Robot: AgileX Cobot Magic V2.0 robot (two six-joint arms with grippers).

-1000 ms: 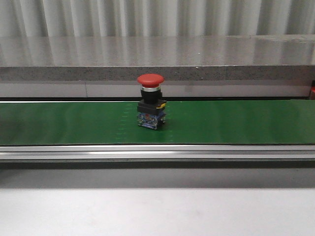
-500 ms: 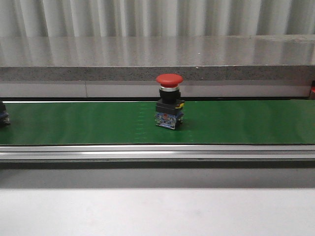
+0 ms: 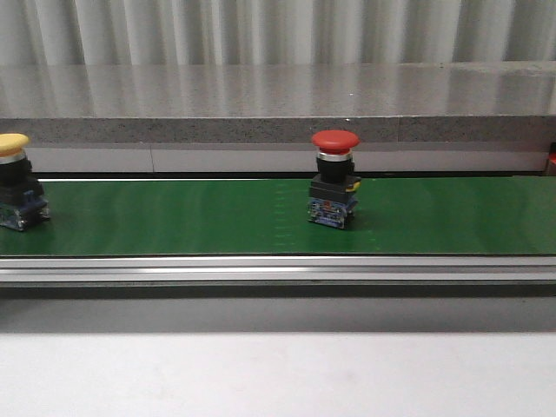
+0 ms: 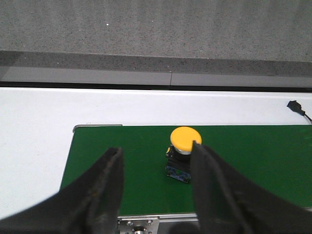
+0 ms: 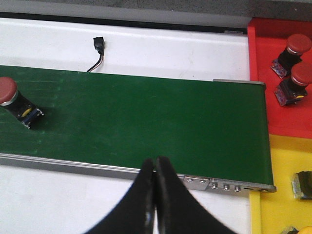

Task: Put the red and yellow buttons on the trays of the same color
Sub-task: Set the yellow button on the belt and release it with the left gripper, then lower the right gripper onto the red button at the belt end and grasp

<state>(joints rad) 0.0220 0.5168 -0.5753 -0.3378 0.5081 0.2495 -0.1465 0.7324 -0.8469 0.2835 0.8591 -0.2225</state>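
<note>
White desk (image 3: 278, 373) fills the foreground, then a brushed metal rail and the smooth green conveyor belt (image 3: 174, 217), with a speckled stone ledge behind. Above the belt's left end hangs the left end effector (image 4: 156, 168), dark tapered fingers (image 4: 105, 175) spread wide, the yellow button (image 4: 184, 146) standing upright on the belt beyond them. The right end effector (image 5: 156, 195) hovers near the belt's right end, fingers pressed together on nothing. The red button (image 3: 334, 178), domed cap on a black collar and clear contact block, stands upright mid-belt. Past the belt's end lie the red tray (image 5: 263, 73), holding two red buttons, and the yellow tray (image 5: 278, 170).
</note>
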